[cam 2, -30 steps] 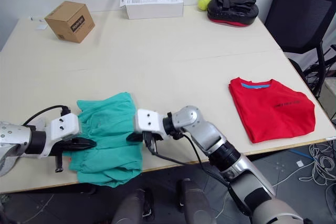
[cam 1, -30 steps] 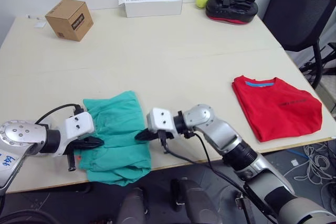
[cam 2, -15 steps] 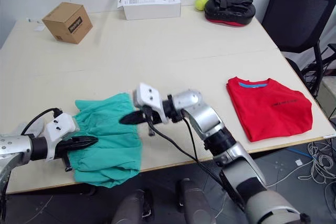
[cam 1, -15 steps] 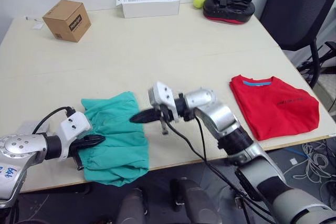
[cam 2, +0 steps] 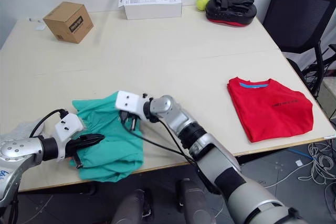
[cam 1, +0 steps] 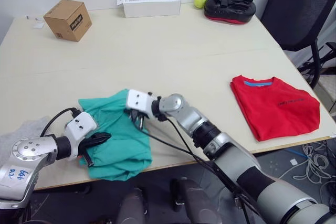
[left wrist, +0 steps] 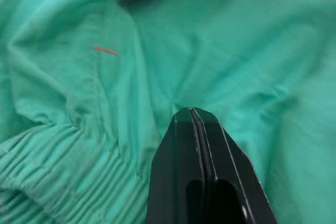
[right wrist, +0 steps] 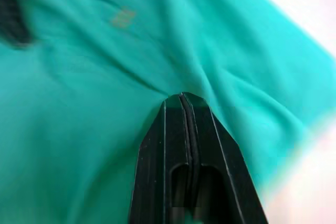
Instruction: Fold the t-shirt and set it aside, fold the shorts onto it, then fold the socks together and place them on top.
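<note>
Near the table's (cam 1: 157,51) front edge, your left gripper (left wrist: 191,116) and right gripper (right wrist: 181,100) are each at the shorts (cam 1: 118,135), jaws closed on nothing (t-shirt (cam 1: 275,106) lies folded well right).

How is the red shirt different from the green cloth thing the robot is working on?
The bright red cloth t-shirt lies flat and neatly folded near the table's right edge, untouched. The teal-green cloth shorts are rumpled and bunched at the front-left edge, partly overhanging it, with the left gripper and right gripper both at them, shut on nothing. Both are soft garments on one table.
</note>
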